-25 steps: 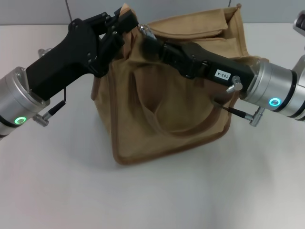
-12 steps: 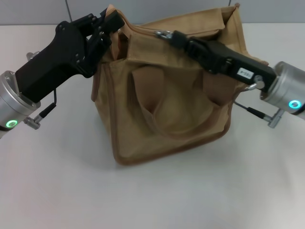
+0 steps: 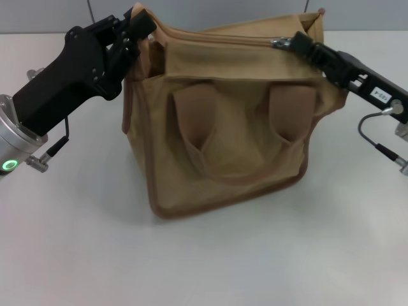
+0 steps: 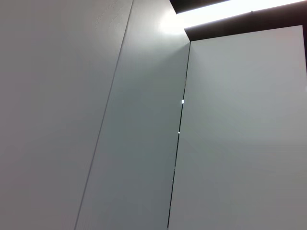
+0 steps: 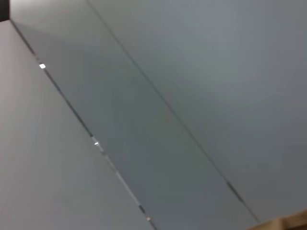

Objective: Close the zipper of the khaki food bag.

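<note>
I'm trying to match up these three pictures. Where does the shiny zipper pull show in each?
Head view: the pull sits on the bag's top edge toward its right end, at the right gripper's tip.
Left wrist view: not in it, only grey panels.
Right wrist view: not in it.
Shared landmark: the grey panel seam in both wrist views.

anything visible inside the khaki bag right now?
No contents show. The khaki food bag has its top flap pulled across, and the zipper pull sits in the right gripper near its right end. The left gripper pinches the left corner. The interior is covered.
</note>
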Available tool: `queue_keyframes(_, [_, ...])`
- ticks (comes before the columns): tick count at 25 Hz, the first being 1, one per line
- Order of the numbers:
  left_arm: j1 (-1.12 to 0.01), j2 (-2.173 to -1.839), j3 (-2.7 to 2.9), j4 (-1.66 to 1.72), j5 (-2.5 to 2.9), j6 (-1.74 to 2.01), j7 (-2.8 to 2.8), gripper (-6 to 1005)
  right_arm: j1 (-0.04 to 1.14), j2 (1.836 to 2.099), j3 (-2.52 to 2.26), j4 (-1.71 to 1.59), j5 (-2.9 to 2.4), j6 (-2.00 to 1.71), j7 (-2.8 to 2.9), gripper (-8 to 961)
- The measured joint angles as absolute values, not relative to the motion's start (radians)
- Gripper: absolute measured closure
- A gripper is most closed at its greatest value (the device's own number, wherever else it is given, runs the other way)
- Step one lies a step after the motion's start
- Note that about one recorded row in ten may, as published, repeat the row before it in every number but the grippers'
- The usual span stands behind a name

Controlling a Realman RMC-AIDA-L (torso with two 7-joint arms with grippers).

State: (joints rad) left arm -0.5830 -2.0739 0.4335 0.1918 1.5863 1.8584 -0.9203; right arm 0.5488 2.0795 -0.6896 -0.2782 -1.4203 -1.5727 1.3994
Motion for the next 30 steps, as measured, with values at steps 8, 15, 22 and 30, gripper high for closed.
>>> queue_keyframes(8, [-0.572, -2.072, 0.423, 0.192, 1.586, 1.842, -0.92, 876, 0.516, 2.072, -0.623, -0.282, -1.421, -1.557, 1.396, 830])
queue_keyframes(15, [-0.569, -2.072, 0.403, 0.193, 1.583, 1.774, -0.923, 875, 0.494, 2.08, -0.558, -0.29, -1.42, -1.69, 1.277, 807])
queue_keyframes(22, [-0.56, -2.07, 0.315, 0.199, 1.581, 1.736, -0.965, 874, 0.491, 2.083, -0.545, -0.286, -1.42, -1.713, 1.237, 740])
queue_keyframes(30, [-0.415, -2.065, 0.313, 0.264, 1.6, 1.756, -0.965, 624, 0.49, 2.084, -0.552, -0.259, -1.427, -1.784, 1.128, 415])
